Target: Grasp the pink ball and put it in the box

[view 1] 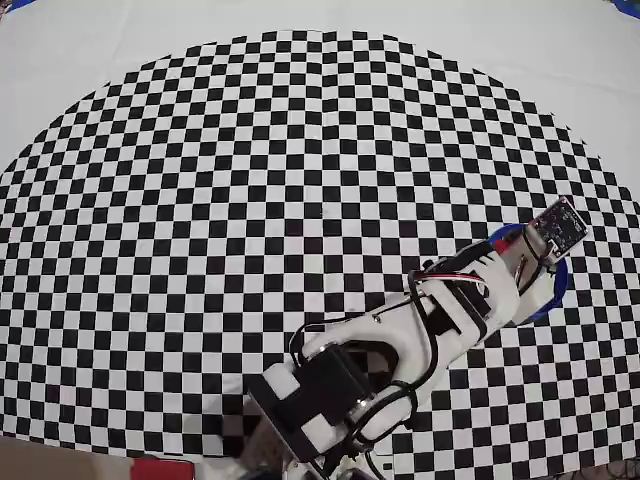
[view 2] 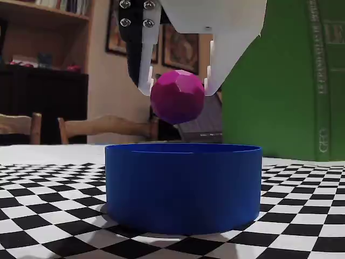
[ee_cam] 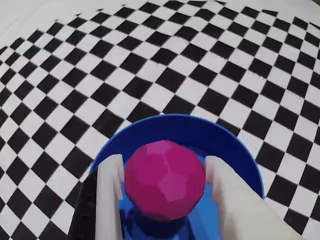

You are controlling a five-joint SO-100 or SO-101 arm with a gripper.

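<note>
Ball poised above the box

Pink ball (view 2: 177, 96), faceted and matte magenta, hangs clenched between the white plastic fingers (view 2: 144, 65) of the pincer (view 2: 177, 89), directly over the open mouth of the box (view 2: 183, 186) and clear of its rim. That round, smooth blue tub sits on the checkered table (view 2: 43, 216), toward its right side in the overhead view. Release should drop the ball straight down.

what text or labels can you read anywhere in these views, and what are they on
Green book spine at the right of the fixed view: vertical lettering and a small mark low on it, both too blurred to read.
Books on the shelf at top left of the fixed view: too small to read.
Pink ball, blue box, checkered mat: no text.
</note>
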